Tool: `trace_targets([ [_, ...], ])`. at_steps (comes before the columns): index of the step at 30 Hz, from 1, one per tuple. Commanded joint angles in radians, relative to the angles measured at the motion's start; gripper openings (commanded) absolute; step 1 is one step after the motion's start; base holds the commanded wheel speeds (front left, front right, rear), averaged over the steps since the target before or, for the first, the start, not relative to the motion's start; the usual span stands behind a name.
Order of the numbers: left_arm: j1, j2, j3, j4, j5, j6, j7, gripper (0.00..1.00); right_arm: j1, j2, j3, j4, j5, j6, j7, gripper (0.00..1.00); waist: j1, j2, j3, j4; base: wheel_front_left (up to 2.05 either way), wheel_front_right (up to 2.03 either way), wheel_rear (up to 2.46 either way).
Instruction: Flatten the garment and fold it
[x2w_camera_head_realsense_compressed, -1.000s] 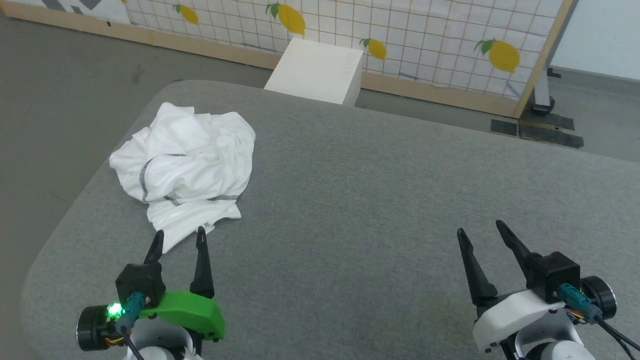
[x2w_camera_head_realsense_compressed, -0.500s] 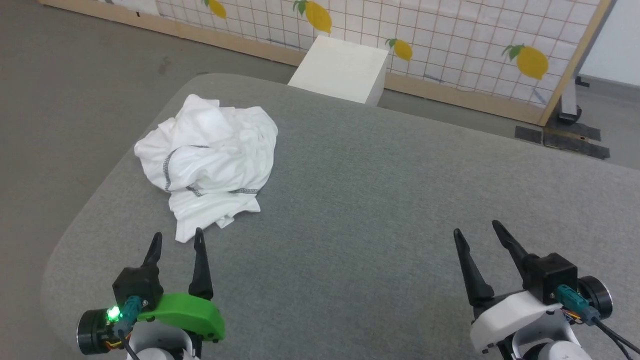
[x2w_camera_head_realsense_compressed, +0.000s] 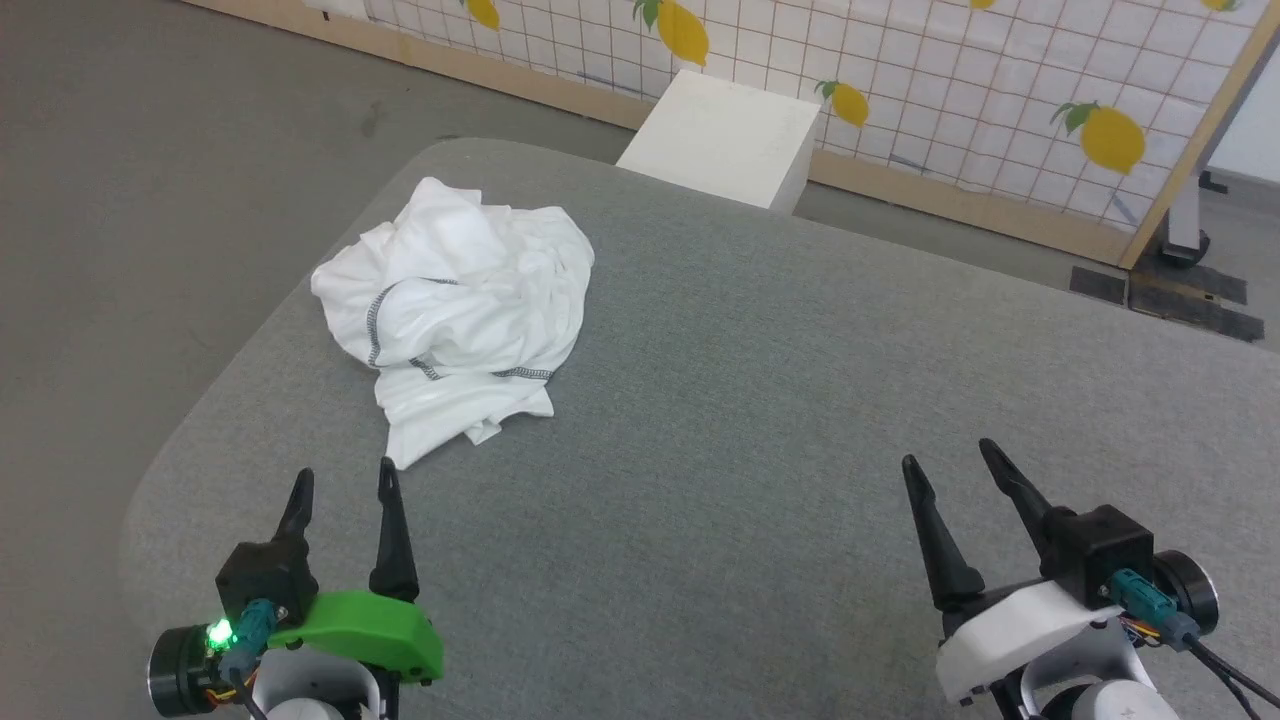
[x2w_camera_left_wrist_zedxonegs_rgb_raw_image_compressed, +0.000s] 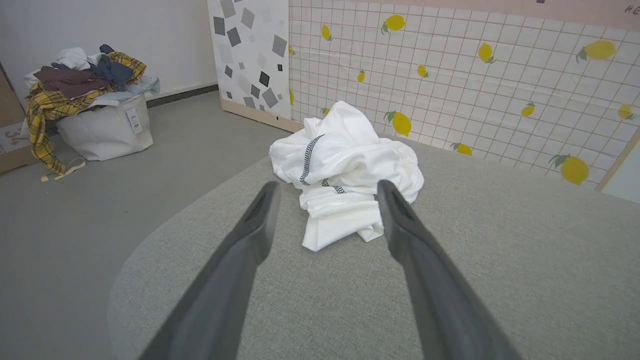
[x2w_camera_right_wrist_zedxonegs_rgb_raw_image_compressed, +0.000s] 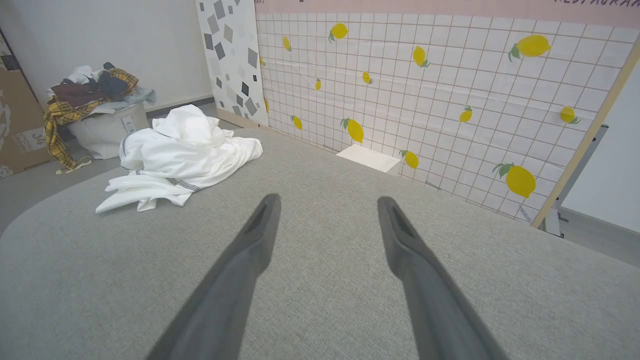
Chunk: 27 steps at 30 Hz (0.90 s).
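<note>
White crumpled zigzag-stitched shirt (x2w_camera_head_realsense_compressed: 470, 300) lies by grey fabric table's (x2w_camera_head_realsense_compressed: 750, 400) left edge, left gripper (x2w_camera_head_realsense_compressed: 342, 470) and right gripper (x2w_camera_head_realsense_compressed: 946, 453) gape empty, so a pinch may snag several layers or drag it off.

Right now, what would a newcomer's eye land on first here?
The crumpled white garment stands out most, heaped near the far left corner of the grey table. Next comes the lemon-print screen beyond the table, with a white box in front of it. On the near side, the left gripper and right gripper are open, fingers empty, the left one just short of the garment.
</note>
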Motion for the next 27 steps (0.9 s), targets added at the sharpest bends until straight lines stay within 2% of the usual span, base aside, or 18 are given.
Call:
trace_targets([
  [1, 0.013, 0.009, -0.004, 0.005, -0.013, 0.009, -0.012, 1.0, -0.018, 0.002, 0.003, 0.003, 0.007, -0.001, -0.011, 1.0, 0.0, 0.0, 0.001, 0.009, 0.0, 0.0, 0.0],
  [19, 0.0, 0.026, -0.01, 0.023, -0.075, 0.033, -0.044, 1.0, -0.027, 0.002, 0.018, 0.009, 0.021, -0.001, -0.024, 1.0, 0.0, 0.0, 0.014, 0.073, 0.0, 0.0, 0.0],
  [23, -0.05, 0.027, -0.011, 0.02, -0.112, 0.023, -0.023, 1.0, -0.039, 0.002, 0.022, -0.004, 0.013, -0.001, -0.017, 1.0, 0.0, 0.0, 0.052, 0.072, 0.0, 0.0, 0.0],
  [27, -0.172, 0.055, -0.01, 0.064, -0.157, -0.014, 0.034, 1.0, -0.066, 0.002, 0.024, -0.028, -0.008, -0.001, -0.001, 1.0, 0.0, 0.0, 0.125, 0.055, 0.0, 0.0, 0.0],
])
